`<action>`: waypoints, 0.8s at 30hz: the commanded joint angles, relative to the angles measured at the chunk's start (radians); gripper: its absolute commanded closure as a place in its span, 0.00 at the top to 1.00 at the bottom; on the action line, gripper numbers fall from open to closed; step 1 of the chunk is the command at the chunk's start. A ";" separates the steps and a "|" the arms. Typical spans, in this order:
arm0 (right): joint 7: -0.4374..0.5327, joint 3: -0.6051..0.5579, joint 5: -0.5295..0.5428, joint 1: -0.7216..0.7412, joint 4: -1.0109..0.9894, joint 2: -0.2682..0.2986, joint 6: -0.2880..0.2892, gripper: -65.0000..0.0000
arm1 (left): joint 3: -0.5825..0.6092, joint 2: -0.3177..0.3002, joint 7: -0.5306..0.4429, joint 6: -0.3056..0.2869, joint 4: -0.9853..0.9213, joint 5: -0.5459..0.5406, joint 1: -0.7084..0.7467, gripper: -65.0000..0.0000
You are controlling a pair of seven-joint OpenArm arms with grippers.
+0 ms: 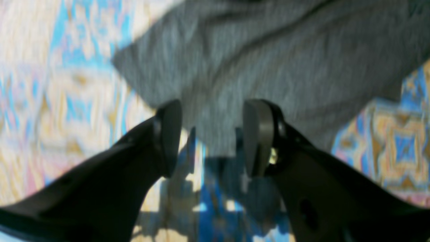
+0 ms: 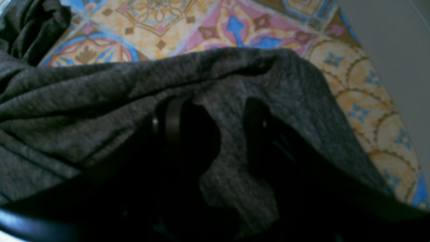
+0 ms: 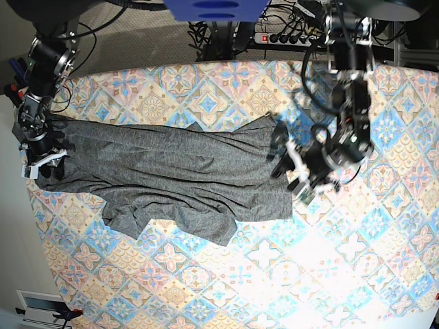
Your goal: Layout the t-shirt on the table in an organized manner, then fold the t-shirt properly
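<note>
The right tool [image 3: 46, 164], at nine o'clock on the surface [image 3: 357, 274], stands open over the t-shirt [image 3: 171, 175], which stretches crumpled toward three o'clock. There the left tool [image 3: 291, 175] hangs spread at its edge, nothing between its fingers.

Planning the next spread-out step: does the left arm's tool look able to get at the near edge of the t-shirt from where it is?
Probably yes. The left tool stands open right at the t-shirt edge, with only bare table beside it and nothing between them.
</note>
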 commanded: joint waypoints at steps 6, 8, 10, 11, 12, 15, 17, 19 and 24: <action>-0.015 0.067 -0.002 0.011 0.013 0.014 0.006 0.37 | 0.099 0.094 -0.015 0.002 -0.021 0.015 -0.072 0.45; -0.016 0.147 -0.002 0.010 0.037 0.014 0.006 0.37 | 0.135 0.111 0.014 0.002 -0.018 0.013 -0.073 0.45; -0.024 0.199 -0.002 0.010 0.089 0.014 0.006 0.37 | 0.139 0.114 0.054 0.002 0.019 0.013 -0.070 0.45; -0.041 0.225 -0.002 0.008 0.128 0.014 0.006 0.37 | 0.139 0.114 0.070 0.002 0.054 0.012 -0.055 0.45; -0.062 0.247 -0.002 0.005 0.174 0.014 0.006 0.37 | 0.138 0.111 0.081 0.002 0.096 0.012 -0.033 0.45; -0.122 0.348 -0.002 -0.056 0.333 0.011 0.006 0.37 | 0.138 0.088 0.086 0.002 0.212 0.015 0.022 0.45; -0.159 0.419 -0.002 -0.078 0.441 -0.039 0.006 0.37 | 0.138 0.065 0.086 0.002 0.228 0.015 0.045 0.45; -0.222 0.486 -0.002 -0.090 0.554 -0.102 0.008 0.37 | 0.138 0.043 0.081 0.002 0.226 0.015 0.059 0.45; -0.371 0.618 -0.002 -0.101 0.708 -0.196 0.009 0.37 | 0.138 0.036 0.080 0.002 0.226 0.015 0.083 0.45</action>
